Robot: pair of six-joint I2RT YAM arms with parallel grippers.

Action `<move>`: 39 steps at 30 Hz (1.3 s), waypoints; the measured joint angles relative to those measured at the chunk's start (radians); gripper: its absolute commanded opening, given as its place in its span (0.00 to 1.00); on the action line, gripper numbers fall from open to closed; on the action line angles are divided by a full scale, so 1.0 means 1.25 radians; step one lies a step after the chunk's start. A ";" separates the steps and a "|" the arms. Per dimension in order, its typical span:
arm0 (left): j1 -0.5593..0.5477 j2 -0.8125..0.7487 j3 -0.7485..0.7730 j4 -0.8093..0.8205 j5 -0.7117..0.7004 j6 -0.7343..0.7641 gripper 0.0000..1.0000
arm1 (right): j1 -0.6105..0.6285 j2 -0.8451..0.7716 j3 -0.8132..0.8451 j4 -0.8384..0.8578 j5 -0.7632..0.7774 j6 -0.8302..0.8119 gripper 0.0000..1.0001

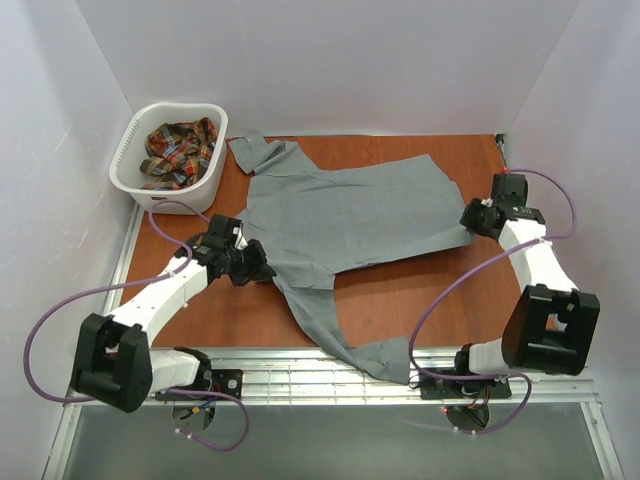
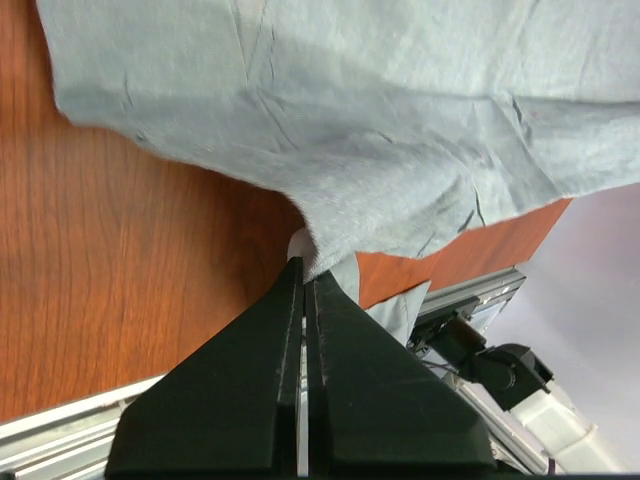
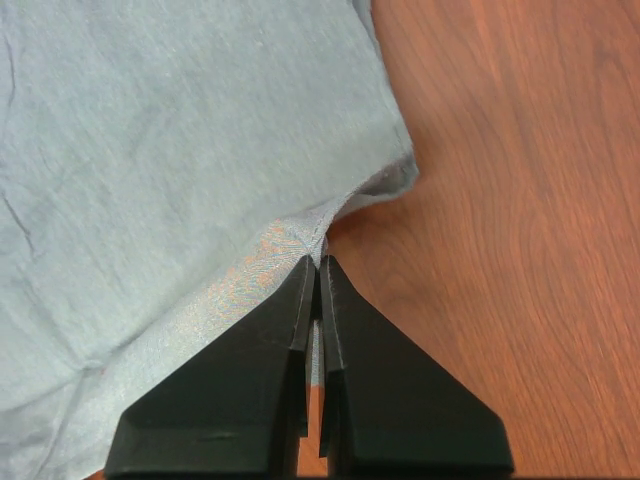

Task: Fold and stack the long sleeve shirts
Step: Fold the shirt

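A plain grey long sleeve shirt [image 1: 350,215] lies spread flat across the wooden table, one sleeve trailing over the near edge. My left gripper [image 1: 262,268] is shut on the grey shirt's left edge near the armpit; in the left wrist view the cloth [image 2: 380,130] bunches at the tips of my left gripper [image 2: 305,270]. My right gripper [image 1: 470,222] is shut on the shirt's right hem corner, where grey fabric [image 3: 150,150] puckers into the tips of my right gripper [image 3: 320,262]. A plaid shirt [image 1: 178,150] lies crumpled in the basket.
A white plastic laundry basket [image 1: 215,140] stands at the table's back left corner. A metal rail [image 1: 300,365] runs along the near edge, with the arm bases and purple cables beside it. White walls close in on three sides.
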 measured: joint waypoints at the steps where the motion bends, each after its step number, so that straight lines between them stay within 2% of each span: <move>1: 0.007 0.018 0.008 0.003 0.003 0.003 0.00 | 0.000 0.019 0.016 0.000 -0.005 -0.001 0.01; 14: 0.046 0.212 0.108 0.077 0.020 0.060 0.02 | 0.026 0.260 0.219 -0.011 -0.059 -0.019 0.06; 23: 0.071 0.326 0.126 0.112 0.020 0.087 0.04 | 0.030 0.385 0.268 -0.014 -0.021 -0.020 0.07; 30: 0.089 0.387 0.169 0.132 0.017 0.097 0.05 | -0.012 0.399 0.260 -0.009 0.028 -0.008 0.09; 37: 0.091 0.426 0.195 0.148 0.020 0.100 0.14 | -0.055 0.399 0.245 -0.010 0.052 -0.003 0.14; 38: 0.091 0.426 0.200 0.149 0.021 0.100 0.18 | -0.053 0.397 0.245 -0.010 0.050 -0.002 0.17; 39: 0.091 0.426 0.206 0.151 0.023 0.103 0.29 | -0.050 0.396 0.244 -0.011 0.048 -0.002 0.21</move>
